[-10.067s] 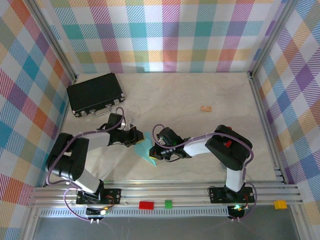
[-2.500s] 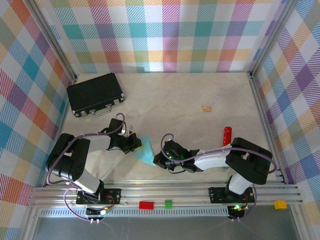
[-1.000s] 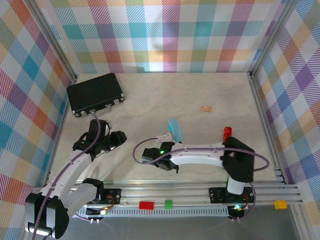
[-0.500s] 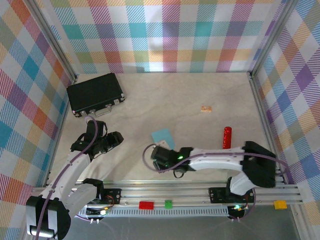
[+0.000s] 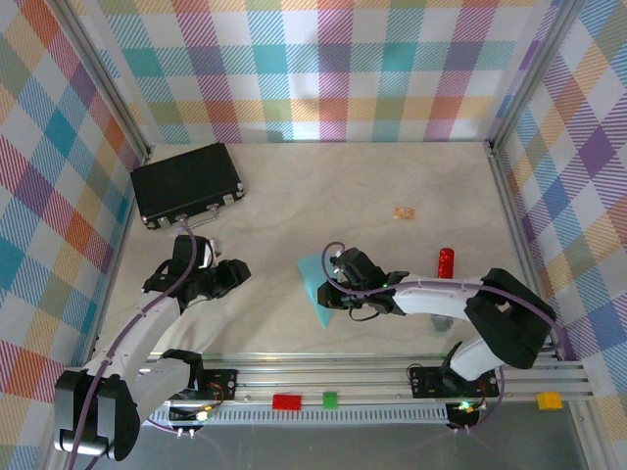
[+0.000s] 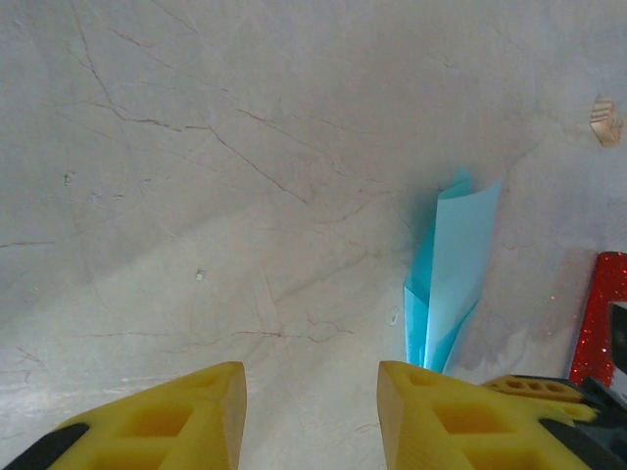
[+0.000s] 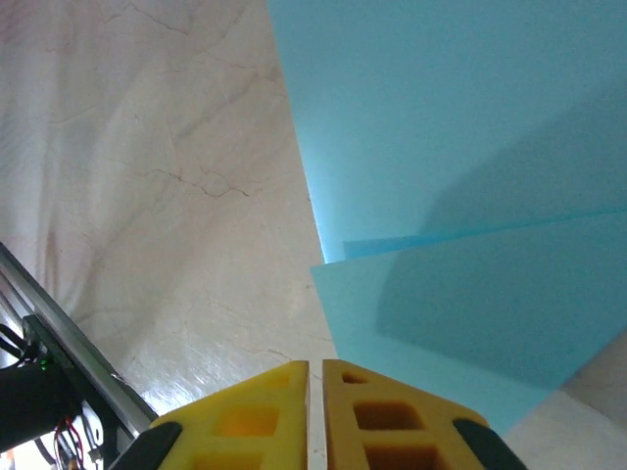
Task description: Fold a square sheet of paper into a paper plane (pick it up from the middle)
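The light turquoise sheet of paper lies mid-table, folded into layers with a point toward the near edge. In the left wrist view the paper is a slim folded blade ahead and to the right. My right gripper sits at the paper's right edge. In its wrist view, the right gripper is shut with only a hairline gap. The layered paper spreads ahead and runs under the right finger. No paper shows between the tips. My left gripper is open over bare table, well left of the paper.
A black case lies at the back left. A small tan scrap sits behind the paper, and a red marker lies to its right. The aluminium rail runs along the near edge. Checked walls enclose the table.
A second ago my right gripper held the paper raised. Half a second ago the paper lay flat on the table. Now the right gripper is shut at its right edge. The left arm has risen and moved away from the paper.
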Motion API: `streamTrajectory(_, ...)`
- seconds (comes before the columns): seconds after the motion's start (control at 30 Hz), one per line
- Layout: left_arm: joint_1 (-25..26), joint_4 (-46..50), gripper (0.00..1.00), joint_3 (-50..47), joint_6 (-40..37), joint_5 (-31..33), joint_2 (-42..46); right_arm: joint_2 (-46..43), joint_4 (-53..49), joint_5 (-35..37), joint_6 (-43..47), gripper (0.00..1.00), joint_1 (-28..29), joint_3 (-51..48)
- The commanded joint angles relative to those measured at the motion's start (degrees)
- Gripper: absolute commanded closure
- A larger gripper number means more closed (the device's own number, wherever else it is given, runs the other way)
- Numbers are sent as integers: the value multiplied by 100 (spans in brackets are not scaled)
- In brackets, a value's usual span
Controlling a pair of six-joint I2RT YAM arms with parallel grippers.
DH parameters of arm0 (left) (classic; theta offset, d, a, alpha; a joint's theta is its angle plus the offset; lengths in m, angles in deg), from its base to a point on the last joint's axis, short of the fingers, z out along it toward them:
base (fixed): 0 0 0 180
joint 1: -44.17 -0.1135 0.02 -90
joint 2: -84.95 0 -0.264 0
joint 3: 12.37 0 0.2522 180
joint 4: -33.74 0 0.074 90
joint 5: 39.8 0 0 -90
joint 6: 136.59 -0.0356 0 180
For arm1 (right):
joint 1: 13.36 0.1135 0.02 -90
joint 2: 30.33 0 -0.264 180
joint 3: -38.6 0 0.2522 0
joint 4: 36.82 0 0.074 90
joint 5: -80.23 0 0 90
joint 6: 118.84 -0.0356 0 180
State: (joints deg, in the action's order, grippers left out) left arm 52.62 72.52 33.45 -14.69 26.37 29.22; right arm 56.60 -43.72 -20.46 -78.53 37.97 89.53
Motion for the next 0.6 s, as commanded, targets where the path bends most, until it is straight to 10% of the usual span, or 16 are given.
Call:
streamTrajectory(0.0, -55, -153, 60, -111, -50, -282, -31, 298, 378, -360, -509, 88, -27, -50)
streamTrajectory(0.57, -49, -772, 68, -175, 152, -1223, -635, 1342, 1112, 1251, -4008, 90, 1000, -97)
